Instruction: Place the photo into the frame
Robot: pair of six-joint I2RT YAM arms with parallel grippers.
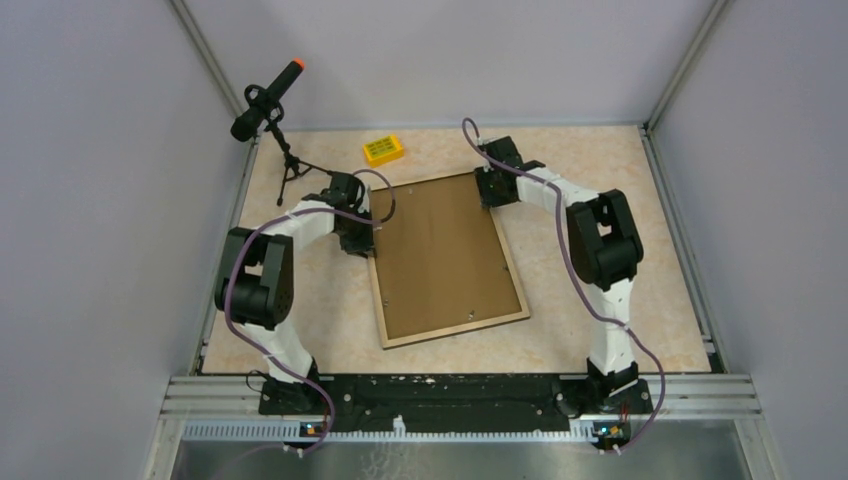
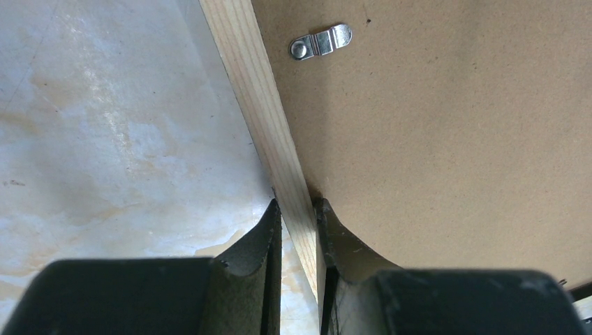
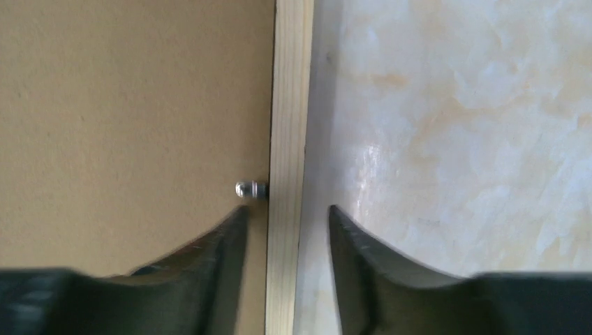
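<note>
L gripper [image 2: 297,207] is clenching frame [image 2: 251,91] at left rail; R gripper [image 3: 287,213] is straddling upper-right rail, jaws released, not touching.

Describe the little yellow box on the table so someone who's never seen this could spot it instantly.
Find the marbled beige table and look along its far edge. Just beyond the far left corner of the big wooden frame, right of the telescope tripod, lies the yellow box. It is the only bright yellow thing, small and flat.
</note>
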